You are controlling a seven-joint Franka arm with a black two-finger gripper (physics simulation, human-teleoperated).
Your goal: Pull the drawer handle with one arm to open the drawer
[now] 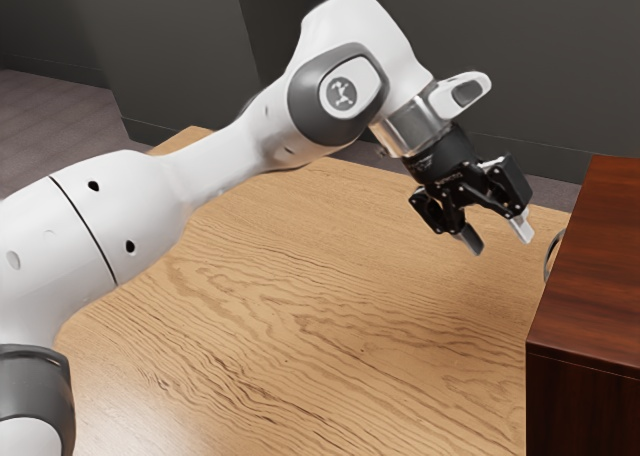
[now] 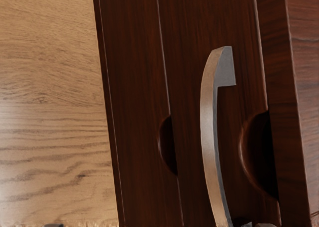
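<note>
While the arm (image 1: 250,146) reaches across the wooden table (image 1: 300,316) toward the exterior view's right, the tool (image 1: 498,238) hangs above the table with its two fingers spread wide and nothing between them. It is near the dark wood drawer cabinet (image 1: 590,276) but apart from it. The grey curved drawer handle (image 2: 212,137) sits on the cabinet front facing the tool, untouched, arching between two rounded recesses (image 2: 169,145) in the front panels; whether the drawer stands out at all from the cabinet cannot be determined.
</note>
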